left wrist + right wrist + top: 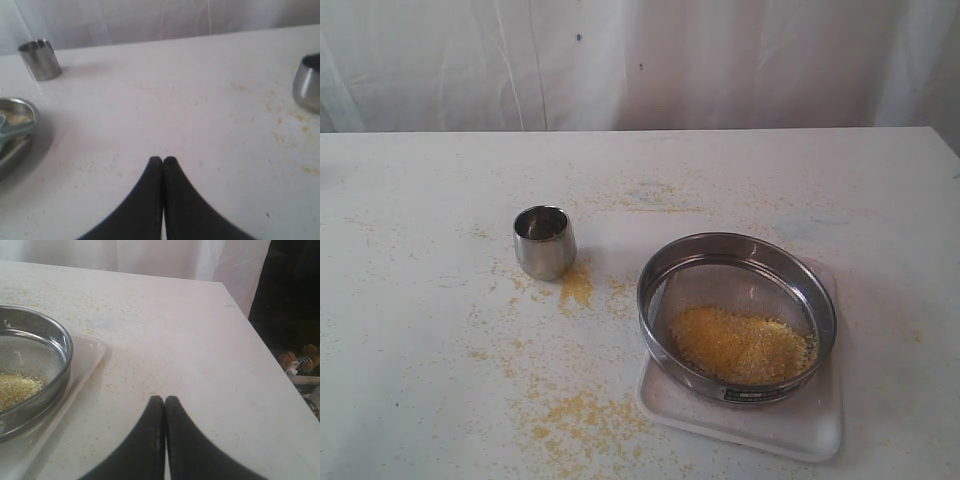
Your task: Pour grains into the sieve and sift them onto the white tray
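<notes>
Left fingers (147, 200) meet; only their camera shows a bowl (17, 147).

A big white tabletop (410, 400) fills most of the view. It has a faint bluish smudge (650, 190) toward 12 o'clock. Behind it, at 12 o'clock, hangs a white curtain (740, 60) with soft folds. Soft light glows through it. Past the tabletop's corner, at 2 o'clock, is a dark space (295, 290).
</notes>
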`<state>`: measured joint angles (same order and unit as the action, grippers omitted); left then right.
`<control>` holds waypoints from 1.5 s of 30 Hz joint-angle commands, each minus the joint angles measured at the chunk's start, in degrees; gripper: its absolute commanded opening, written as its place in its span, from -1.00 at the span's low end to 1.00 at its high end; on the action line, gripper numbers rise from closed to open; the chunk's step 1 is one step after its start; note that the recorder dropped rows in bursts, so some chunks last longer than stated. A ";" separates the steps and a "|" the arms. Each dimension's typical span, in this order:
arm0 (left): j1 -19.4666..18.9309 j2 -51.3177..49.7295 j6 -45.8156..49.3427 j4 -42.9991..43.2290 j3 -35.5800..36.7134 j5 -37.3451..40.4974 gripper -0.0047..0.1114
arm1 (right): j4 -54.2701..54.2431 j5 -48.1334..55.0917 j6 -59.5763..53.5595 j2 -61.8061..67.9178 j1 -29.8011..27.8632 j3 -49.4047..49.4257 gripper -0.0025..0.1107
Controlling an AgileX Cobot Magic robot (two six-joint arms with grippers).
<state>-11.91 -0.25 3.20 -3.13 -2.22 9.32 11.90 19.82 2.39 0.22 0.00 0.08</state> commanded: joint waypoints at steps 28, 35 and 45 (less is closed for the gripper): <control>0.01 0.25 -1.66 0.62 2.22 5.35 -0.92 | 8.53 -0.49 -6.72 -0.22 0.00 -0.08 -0.96; 0.01 0.25 -1.66 0.62 2.22 5.35 -0.92 | 13.64 -14.64 -6.97 -0.22 0.00 -0.08 -0.96; 0.01 0.25 -1.66 0.62 2.22 5.35 -0.92 | 10.83 -70.57 3.94 -0.22 0.00 -0.08 -0.96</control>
<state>-11.91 -0.25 1.96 -2.15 -0.18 14.53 24.25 -28.88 4.81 0.22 0.00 0.08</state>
